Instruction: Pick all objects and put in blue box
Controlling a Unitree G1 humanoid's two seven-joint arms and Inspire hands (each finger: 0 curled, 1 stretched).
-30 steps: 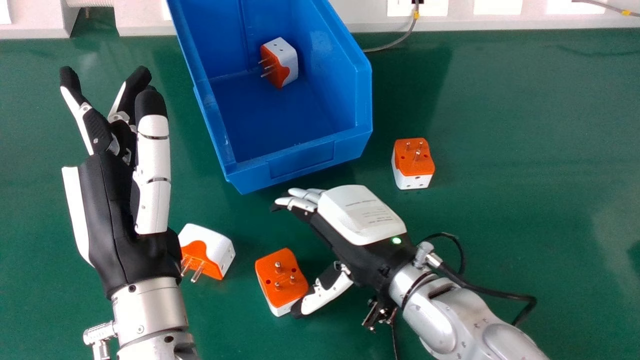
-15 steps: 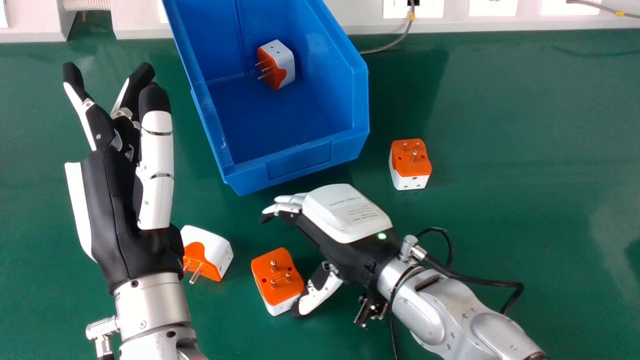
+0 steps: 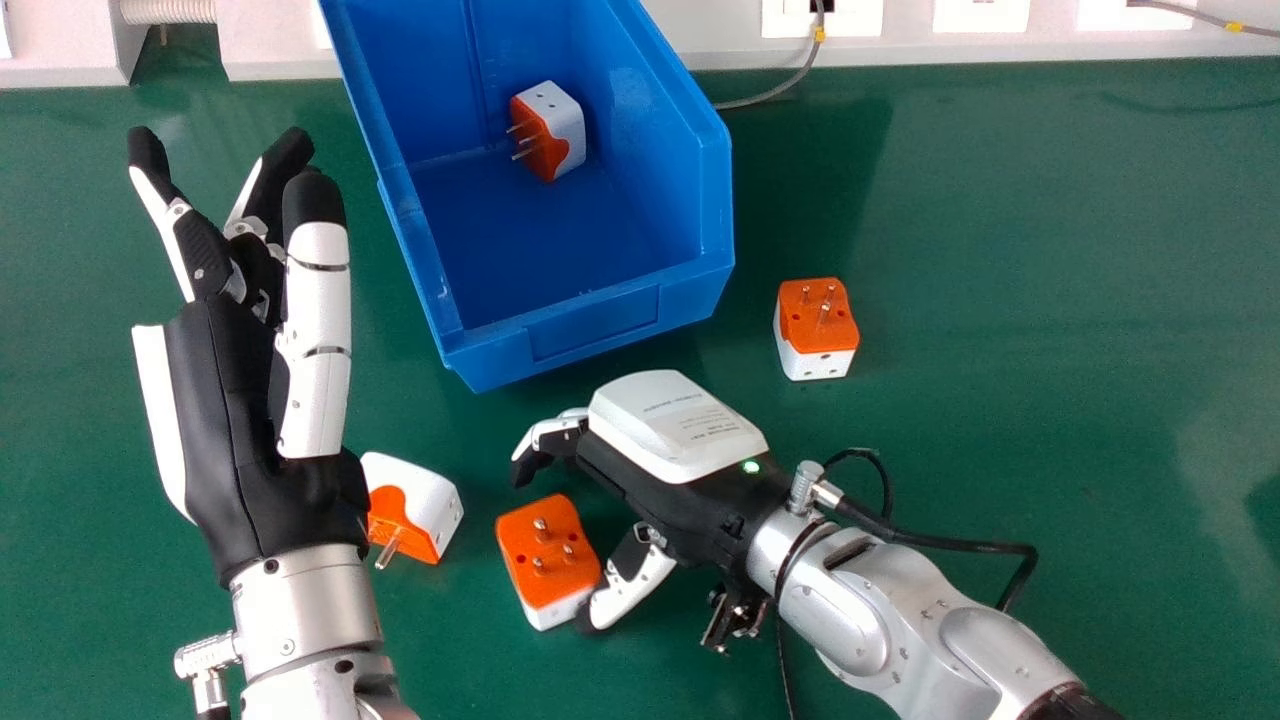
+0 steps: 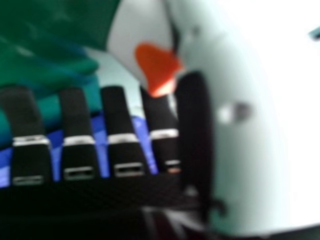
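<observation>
Orange and white, the block-shaped plug adapter with upturned pins [image 3: 548,560] sits on the green table [image 3: 1050,250], just beside the robot's right hand [image 3: 680,440]. The thumb [image 3: 630,580] looks to be touching its near corner; the fingers [image 3: 550,440] are loosely bent, well parted from the thumb, and hold nothing that I can see. Another orange and white adapter [image 3: 417,498] lies partly behind the left hand [image 3: 235,430], which is idle with its fingers extended. Farther out there's the open blue plastic box [image 3: 595,335], one adapter [image 3: 560,125] already inside, and a pin-up adapter [image 3: 817,325] to its right on the table.

What's just changed is the right hand: it has shifted a little leftward and its fingers, nearly straight a second ago, now bend down over the adapter's far side. The adapter has hardly moved. To me that's a grasp being set up; the fingers need to close against the thumb, or the block might skid away.

From the head camera, the hand's white shell covers the palm. The right hand view gives the fingers' inner side and an orange and white form [image 4: 150,65] beside the thumb; I can't tell which adapter that is.
</observation>
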